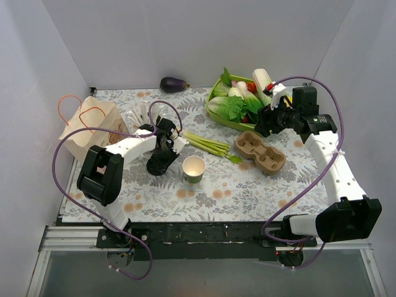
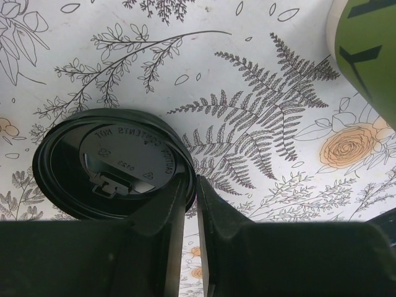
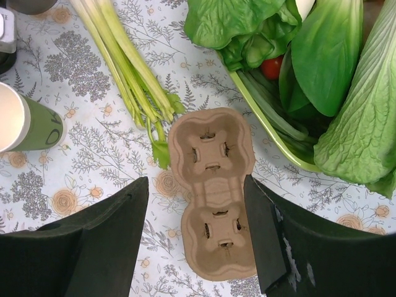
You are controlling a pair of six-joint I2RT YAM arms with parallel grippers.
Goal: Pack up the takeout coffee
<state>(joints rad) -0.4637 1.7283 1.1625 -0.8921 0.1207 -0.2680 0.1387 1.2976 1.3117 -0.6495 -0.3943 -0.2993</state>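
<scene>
The takeout coffee [image 1: 193, 168] is a small green paper cup with a cream inside, standing open and upright on the floral cloth; its side shows in the left wrist view [image 2: 365, 49] and the right wrist view [image 3: 34, 127]. Just left of it lies a flat black lid [image 1: 159, 166] [image 2: 111, 164]. My left gripper [image 1: 164, 147] [image 2: 190, 184] is down at the lid, its jaws nearly together with the lid's right rim between the tips, not yet pinched. My right gripper [image 1: 267, 120] [image 3: 195, 179] hangs open above a brown cardboard two-cup carrier [image 1: 260, 151] [image 3: 213, 192], apart from it.
A paper bag [image 1: 90, 127] with orange handles stands at the left. A cup of stirrers [image 1: 143, 117] is behind the left gripper. Green stalks [image 1: 207, 144] lie beside the carrier. A green tray of vegetables [image 1: 216, 93] and an eggplant [image 1: 174, 84] sit at the back.
</scene>
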